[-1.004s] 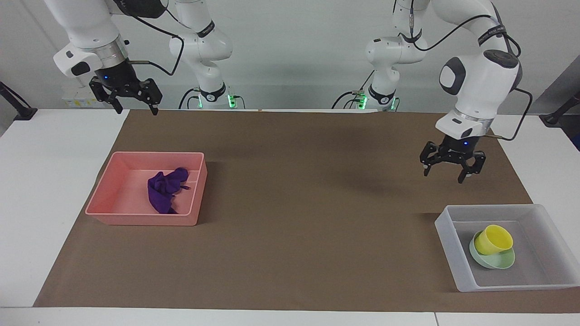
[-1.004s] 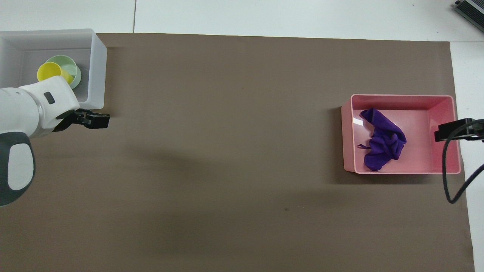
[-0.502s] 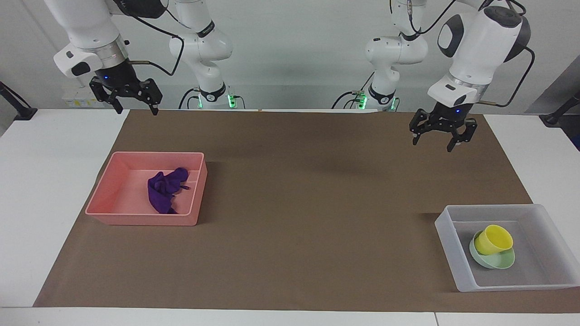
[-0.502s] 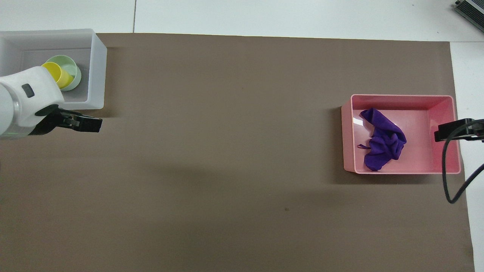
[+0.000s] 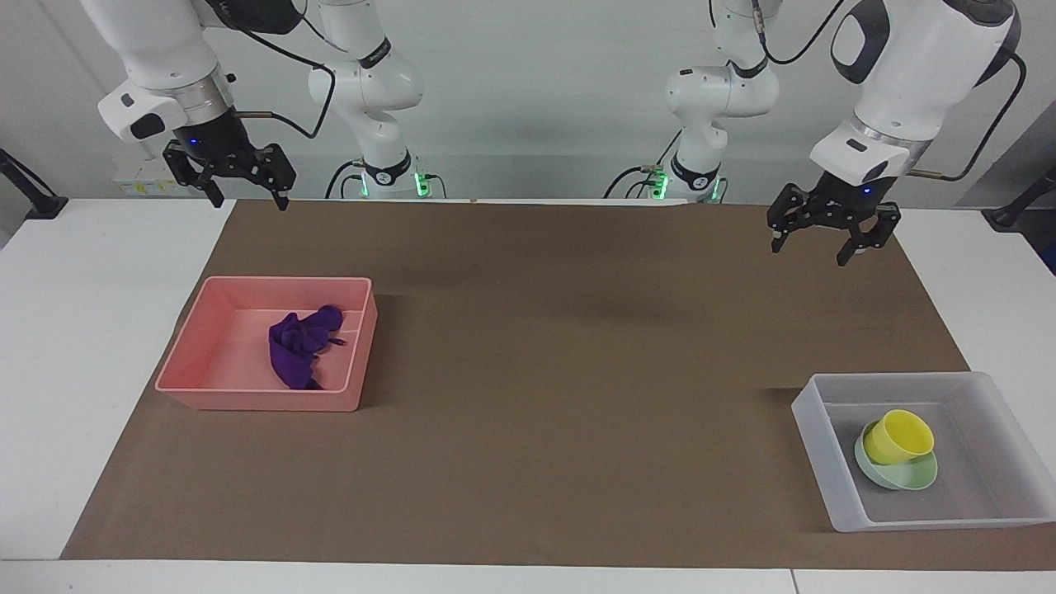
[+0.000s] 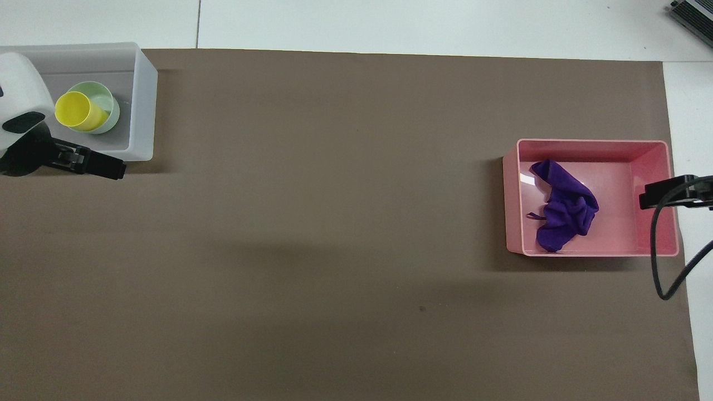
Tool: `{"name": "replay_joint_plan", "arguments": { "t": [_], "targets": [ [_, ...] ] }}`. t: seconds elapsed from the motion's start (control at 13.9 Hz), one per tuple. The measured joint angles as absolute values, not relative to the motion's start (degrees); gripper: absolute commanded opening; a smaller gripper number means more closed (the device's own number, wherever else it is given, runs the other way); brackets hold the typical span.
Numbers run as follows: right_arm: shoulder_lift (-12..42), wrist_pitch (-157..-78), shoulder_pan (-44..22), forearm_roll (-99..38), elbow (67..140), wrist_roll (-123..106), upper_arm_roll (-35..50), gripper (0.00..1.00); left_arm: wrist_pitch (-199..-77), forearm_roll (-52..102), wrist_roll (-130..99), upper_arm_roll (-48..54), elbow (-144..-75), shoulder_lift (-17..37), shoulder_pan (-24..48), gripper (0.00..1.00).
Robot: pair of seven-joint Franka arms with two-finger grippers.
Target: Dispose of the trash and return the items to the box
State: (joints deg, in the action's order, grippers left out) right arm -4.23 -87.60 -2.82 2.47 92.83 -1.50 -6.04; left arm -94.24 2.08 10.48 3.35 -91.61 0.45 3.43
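Observation:
The purple cloth wad (image 5: 301,345) lies in the pink tray (image 5: 256,402) toward the right arm's end; the overhead view shows the wad (image 6: 562,209) and the tray (image 6: 590,143) too. The yellow cup (image 5: 899,436) lies tilted in the mint-green bowl (image 5: 912,477), both inside the translucent box (image 5: 825,462) toward the left arm's end. The cup (image 6: 78,109), bowl (image 6: 107,106) and box (image 6: 143,106) also show from overhead. My left gripper (image 5: 809,252) hangs open and empty, high over the brown mat. My right gripper (image 5: 250,202) waits open and empty over the mat's side edge.
A brown mat (image 5: 577,371) covers most of the white table. In the overhead view the left gripper (image 6: 111,169) shows beside the box's wall and the right gripper (image 6: 649,197) shows over the pink tray's edge.
My left gripper has risen nearly straight up. The right arm, cloth, cup and bowl have not moved.

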Motion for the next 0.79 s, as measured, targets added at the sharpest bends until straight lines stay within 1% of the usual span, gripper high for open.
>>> {"name": "replay_joint_plan", "arguments": {
  "t": [0.29, 0.79],
  "targets": [
    [-4.23, -87.60, -2.82, 2.47, 92.85, -1.50, -6.04, 1.00, -91.55, 1.72, 9.36, 3.16, -91.63, 0.33, 1.66, 1.00],
    [-4.23, -87.59, -2.81, 2.47, 92.94, -1.50, -6.05, 1.00, -91.40, 1.32, 5.26, 3.26, -91.63, 0.13, 1.33, 1.00]
  ]
}}
